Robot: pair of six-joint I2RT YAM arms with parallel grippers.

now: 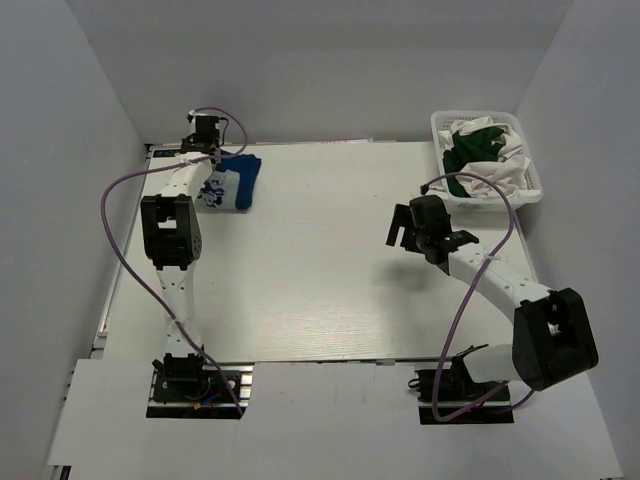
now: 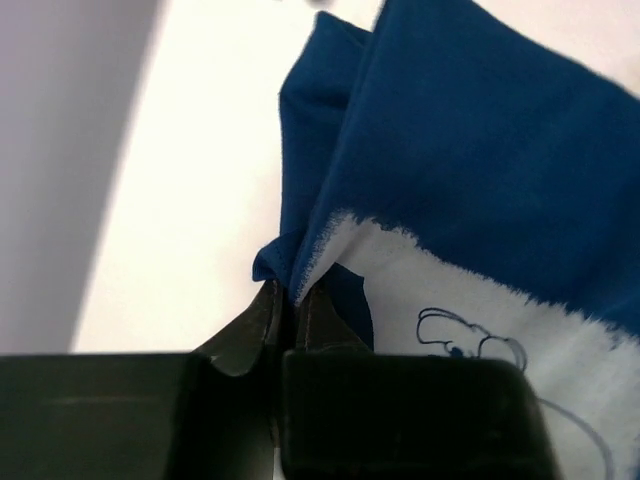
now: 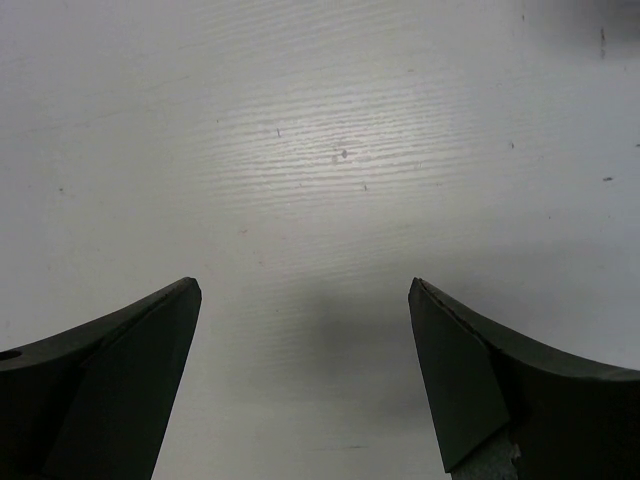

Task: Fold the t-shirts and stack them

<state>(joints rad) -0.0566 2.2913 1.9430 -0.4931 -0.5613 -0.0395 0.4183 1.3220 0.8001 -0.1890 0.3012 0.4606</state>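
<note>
On the white table [image 1: 320, 285] between grey walls [image 1: 60, 150], left jaws pinch the blue t-shirt [image 1: 245, 178]; right jaws gape wide.

Blue t-shirt [image 1: 245, 180] partly hidden behind left arm [image 1: 172, 232], print [image 2: 470, 330] cut off in wrist view, tees [image 1: 480, 150] in basket [image 1: 500, 203] perhaps uncountable

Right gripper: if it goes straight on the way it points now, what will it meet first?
Probably the bare table. Its white surface is all that shows ahead of the right gripper, which is open. No cloth lies in that line. How far off the surface is, the wrist view does not tell.
</note>
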